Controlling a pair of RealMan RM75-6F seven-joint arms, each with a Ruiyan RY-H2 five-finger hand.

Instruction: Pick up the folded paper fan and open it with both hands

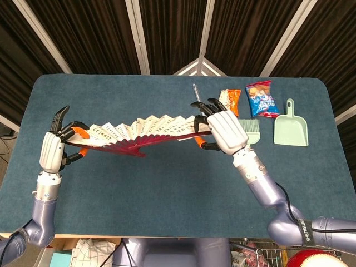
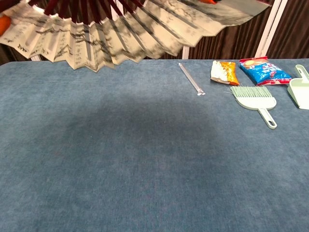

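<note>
We see our left hand [image 1: 54, 149] at the left edge of the head view, raised upright on its forearm, fingers curled around one end of the paper fan [image 1: 142, 130]. Our right hand [image 1: 225, 129] sits right of centre, back of the hand toward the camera, fingers closed on the fan's other end. The fan hangs in the air between our two hands, spread wide across the middle of the frame, cream pleats above and dark red ribs below. In the chest view the fan shows, filling the upper left and top of the frame, its printed pleats somewhat blurred.

On the blue table [image 1: 167, 189], toward the upper right, lie an orange snack packet [image 1: 230, 101], a blue snack packet [image 1: 261, 98] and a pale green dustpan [image 1: 291, 126]. A small green brush [image 2: 254, 98] lies just below the packets; in the head view our right hand hides much of it. A thin plastic-wrapped straw [image 2: 191, 79] lies left of the orange packet, its lower part hidden by the right hand in the head view.
</note>
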